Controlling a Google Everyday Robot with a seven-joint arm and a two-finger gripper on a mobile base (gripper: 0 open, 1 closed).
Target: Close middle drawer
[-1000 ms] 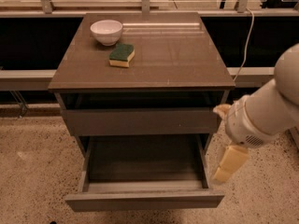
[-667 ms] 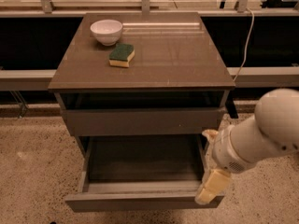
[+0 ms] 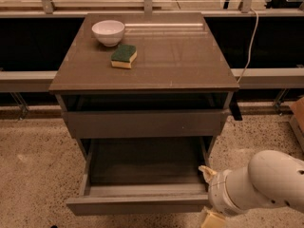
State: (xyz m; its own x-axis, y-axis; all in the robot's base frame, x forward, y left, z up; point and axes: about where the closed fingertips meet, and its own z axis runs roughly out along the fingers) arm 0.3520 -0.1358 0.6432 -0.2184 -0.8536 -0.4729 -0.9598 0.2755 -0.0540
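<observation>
The pincer point(image 3: 212, 217) sits at the lower frame edge, partly cut off, but wide open. Immediately to its left, the middle drawer point(image 3: 137, 204) stands pulled well out. It is judged rigid and easy-sliding: push flat on the handleless front slab. Contact cannot be confirmed. Beyond the pincer, up-left, a sponge point(image 3: 123, 56) and bowl point(image 3: 108, 32) rest on the desk point(image 3: 190, 65).

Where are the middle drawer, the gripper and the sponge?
middle drawer point(image 3: 137, 205): camera view, on its pulled-out front panel.
gripper point(image 3: 213, 219): camera view, bottom edge, on its tan end beside the drawer's right corner.
sponge point(image 3: 124, 55): camera view, on its green top.
</observation>
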